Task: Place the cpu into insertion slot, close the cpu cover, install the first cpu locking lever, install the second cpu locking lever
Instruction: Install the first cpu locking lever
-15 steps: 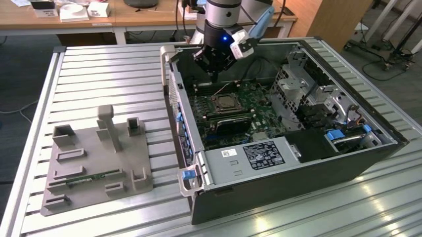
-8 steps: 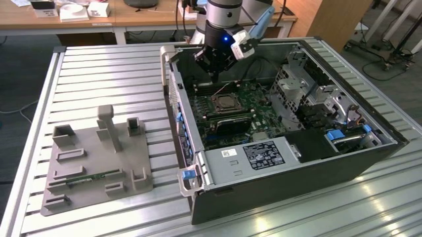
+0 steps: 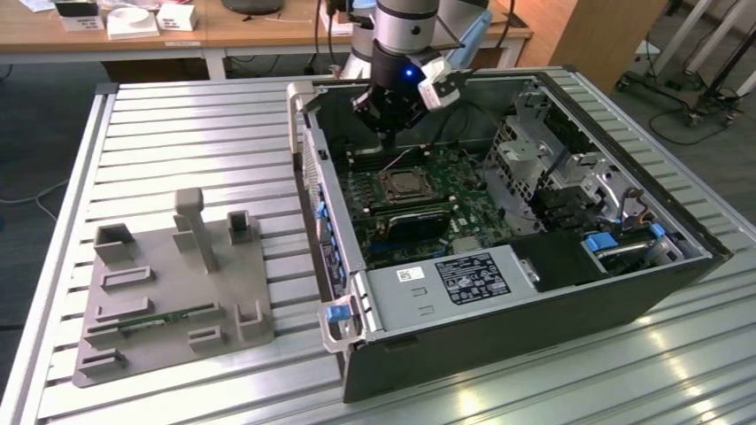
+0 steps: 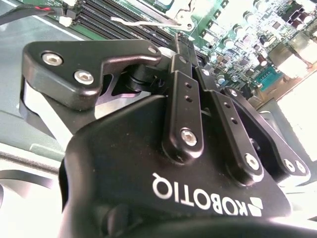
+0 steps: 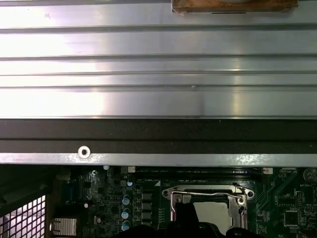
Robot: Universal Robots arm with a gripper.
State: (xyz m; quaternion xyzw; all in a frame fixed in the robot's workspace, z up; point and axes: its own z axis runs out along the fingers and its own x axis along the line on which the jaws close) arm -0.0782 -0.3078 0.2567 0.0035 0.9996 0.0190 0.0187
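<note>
The cpu point(image 3: 410, 184) lies flat in the insertion slot point(image 3: 385, 181) on the green board inside the open computer case. In the first wrist view its silvery top point(image 5: 218, 210) shows through the window of the cpu cover point(image 5: 208, 190), which lies down over it. A thin wire locking lever point(image 5: 210, 195) runs along the cover's edge; it also shows in the second wrist view point(image 4: 143, 22). My gripper point(image 3: 390, 146) hangs just above the board at the slot's far side. Its fingers look shut point(image 4: 182, 43), with the tips close to the lever wire and nothing visibly between them.
The case's side wall point(image 3: 310, 177) rises on the exterior view's left of the slot. A black block point(image 3: 413, 226) and a grey power supply box point(image 3: 455, 274) sit nearer the camera. A drive cage point(image 3: 543, 159) stands at the right. Long memory slots point(image 4: 124, 27) run beside the gripper. A grey fixture plate point(image 3: 177, 283) lies on the slatted table.
</note>
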